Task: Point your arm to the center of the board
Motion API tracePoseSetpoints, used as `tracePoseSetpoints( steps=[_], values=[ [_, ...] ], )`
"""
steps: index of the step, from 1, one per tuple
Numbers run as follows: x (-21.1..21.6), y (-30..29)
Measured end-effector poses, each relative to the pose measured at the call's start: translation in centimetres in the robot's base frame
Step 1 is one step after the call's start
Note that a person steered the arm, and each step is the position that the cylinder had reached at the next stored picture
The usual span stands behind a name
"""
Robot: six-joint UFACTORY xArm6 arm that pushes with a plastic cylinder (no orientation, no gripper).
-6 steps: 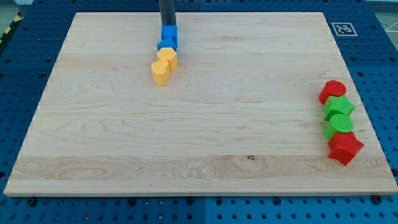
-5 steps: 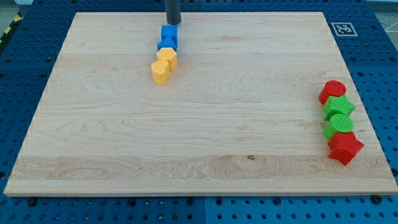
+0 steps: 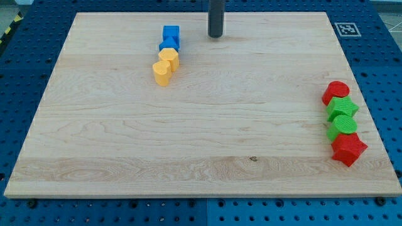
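My tip [image 3: 215,36] rests on the wooden board [image 3: 201,144] near the view's top, a little right of the blue blocks and apart from them. A blue cube [image 3: 171,32] and a second blue block [image 3: 168,43] sit at the upper left. Just below them lie two yellow blocks [image 3: 168,58] [image 3: 162,72], touching in a short slanted line. At the view's right edge a column holds a red cylinder [image 3: 336,91], a green star-like block [image 3: 342,108], a green cylinder [image 3: 343,125] and a red star-like block [image 3: 348,149].
A black-and-white marker tag [image 3: 346,29] sits at the board's top right corner. The board lies on a blue perforated table [image 3: 19,81].
My tip has moved to the view's right and slightly down, from just above the blue cube to a spot clear of it. No block has moved.
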State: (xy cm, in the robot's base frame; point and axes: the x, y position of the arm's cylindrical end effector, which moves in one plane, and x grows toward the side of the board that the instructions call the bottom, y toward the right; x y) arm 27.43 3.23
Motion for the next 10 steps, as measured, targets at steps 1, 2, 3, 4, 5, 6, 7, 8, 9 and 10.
tracePoseSetpoints(
  steps=[1, 2, 3, 4, 5, 6, 7, 8, 9, 10],
  values=[
    [1.3, 0.8],
    [2.4, 1.5],
    [3.6, 2.0],
    [4.8, 2.0],
    [6.0, 1.5],
    [8.0, 0.1],
    [10.1, -1.2],
    [12.6, -2.5],
    [15.3, -3.5],
    [16.6, -4.9]
  ],
)
